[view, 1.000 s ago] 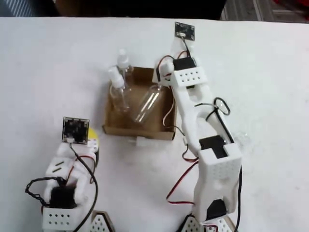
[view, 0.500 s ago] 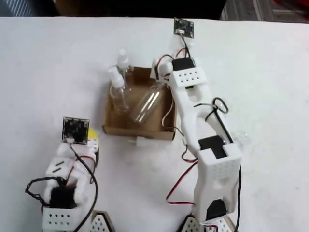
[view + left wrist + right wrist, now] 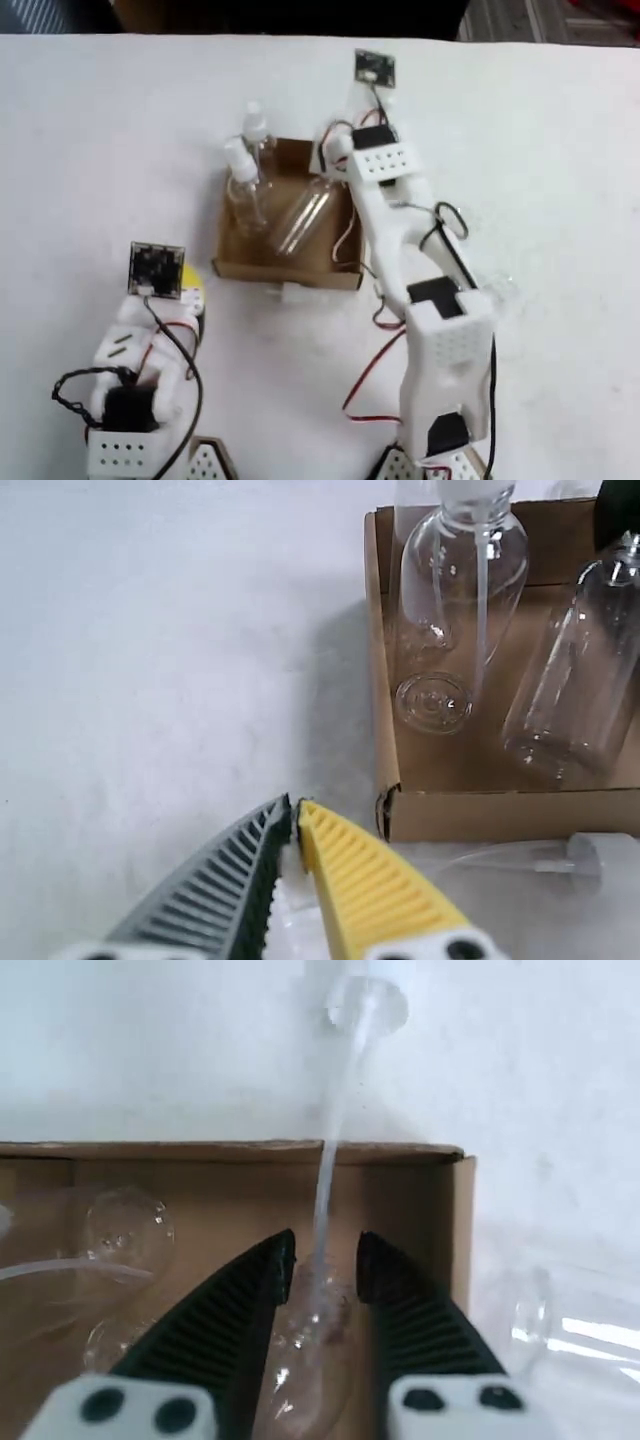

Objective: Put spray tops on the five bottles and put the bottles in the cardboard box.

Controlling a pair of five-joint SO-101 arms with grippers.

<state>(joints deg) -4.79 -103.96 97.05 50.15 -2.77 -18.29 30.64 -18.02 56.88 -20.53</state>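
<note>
- Apparently the step in hand is the fitting of a top on the third bottle: a clear bottle [image 3: 305,213] is lying slanted inside the cardboard box [image 3: 285,272], its neck pointing toward the far right corner.
- A thin tube [image 3: 335,1120] is running from that neck over the box wall to a spray top [image 3: 365,1005], which is resting on the surface [image 3: 120,120] just beyond the box. In my judgement the top is not yet seated.
- The right end effector [image 3: 325,1248] is hanging over the neck with its fingers apart, one on each side of the tube. I am not seeing them press on anything.
- Two capped bottles [image 3: 243,175] are standing upright at the far left corner of the box.
- A second spray top [image 3: 590,855] is lying on the surface just beside the near wall, and a bare bottle [image 3: 565,1335] is lying outside the box, beside the right arm.
- The left end effector [image 3: 295,805] is resting near the front of the surface, apart from the box, with its fingers together and holding nothing.
- The next move is probably calling for the spray top to be pushed along the line of the tube until it is sitting on the neck. The bottle may be sliding or rolling meanwhile, and the tube may be bending.
</note>
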